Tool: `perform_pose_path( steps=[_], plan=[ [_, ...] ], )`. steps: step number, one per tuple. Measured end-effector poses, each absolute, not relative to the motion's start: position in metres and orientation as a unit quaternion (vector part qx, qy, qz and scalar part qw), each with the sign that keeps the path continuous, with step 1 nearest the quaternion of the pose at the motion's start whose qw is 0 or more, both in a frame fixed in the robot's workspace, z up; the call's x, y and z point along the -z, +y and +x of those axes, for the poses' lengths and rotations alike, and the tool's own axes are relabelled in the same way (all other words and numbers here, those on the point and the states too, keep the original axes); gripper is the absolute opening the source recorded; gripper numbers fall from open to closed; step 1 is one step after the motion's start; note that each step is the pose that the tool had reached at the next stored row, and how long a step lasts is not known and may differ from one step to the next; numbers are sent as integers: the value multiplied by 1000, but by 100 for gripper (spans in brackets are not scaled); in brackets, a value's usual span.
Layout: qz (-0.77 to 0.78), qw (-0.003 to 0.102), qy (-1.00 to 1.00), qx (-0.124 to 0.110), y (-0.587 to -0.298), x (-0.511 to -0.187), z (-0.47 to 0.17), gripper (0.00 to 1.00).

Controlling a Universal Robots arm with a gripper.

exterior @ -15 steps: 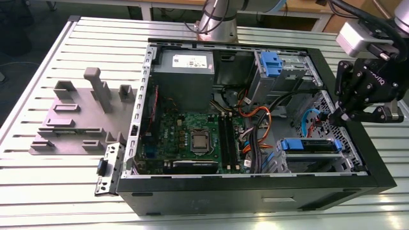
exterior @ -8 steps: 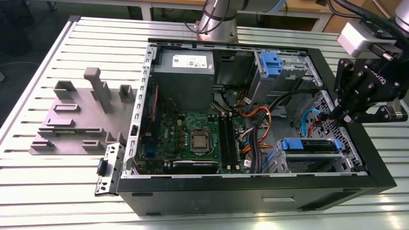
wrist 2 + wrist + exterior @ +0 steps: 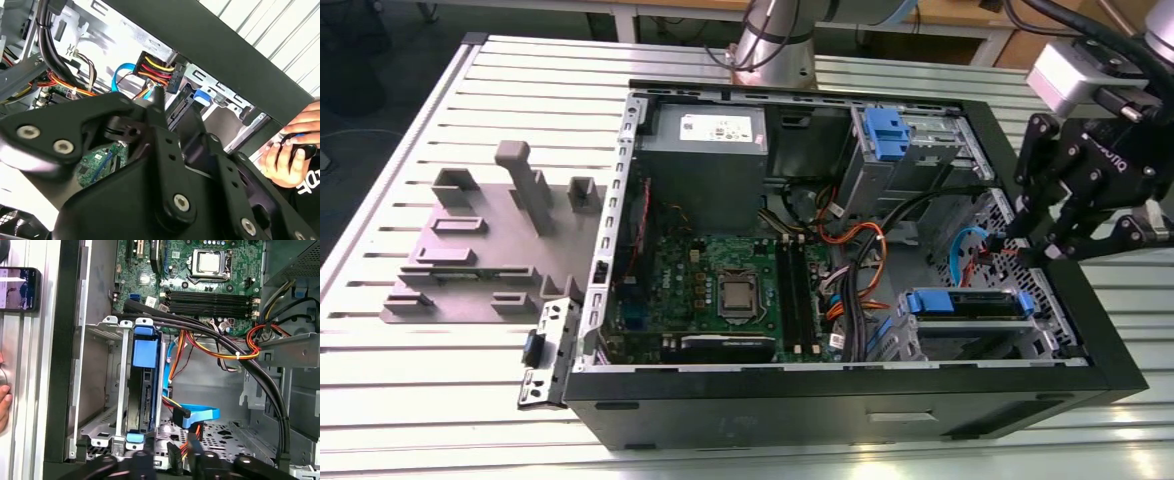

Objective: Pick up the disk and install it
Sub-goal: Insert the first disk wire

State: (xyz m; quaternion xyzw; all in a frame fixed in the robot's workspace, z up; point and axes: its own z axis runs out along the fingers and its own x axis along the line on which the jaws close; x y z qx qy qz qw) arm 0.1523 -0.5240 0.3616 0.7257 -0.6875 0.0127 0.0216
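The disk (image 3: 967, 303) sits inside the metal drive cage at the front corner of the open computer case (image 3: 854, 390), on the exterior view's right. Its blue rails show along the top. In the first wrist view the disk (image 3: 145, 390) stands edge-on in the cage (image 3: 100, 390), a blue tab at its end. My gripper (image 3: 1047, 238) hangs above the case's wall on the exterior view's right, a short way above and beside the cage. Nothing can be seen in it. Its black linkage (image 3: 150, 190) blocks much of the second wrist view.
A bare blue clip (image 3: 886, 135) sits in the upper bay. Orange, black and blue cables (image 3: 220, 352) cross the case beside the cage. A grey fixture (image 3: 480, 240) lies outside the case. A person's hand (image 3: 292, 157) rests just outside it, near a phone (image 3: 20, 288).
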Motion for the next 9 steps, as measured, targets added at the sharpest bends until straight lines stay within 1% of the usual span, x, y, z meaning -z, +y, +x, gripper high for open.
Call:
perform_pose_path(
  steps=[1, 2, 5, 9],
  plan=[
    [727, 22, -687, -13, -524, -361, 152, 37],
    [727, 22, -686, -13, -523, -361, 152, 43],
    [728, 24, -685, -15, -520, -359, 153, 43],
    [728, 37, -684, -28, -515, -356, 153, 43]
  ],
)
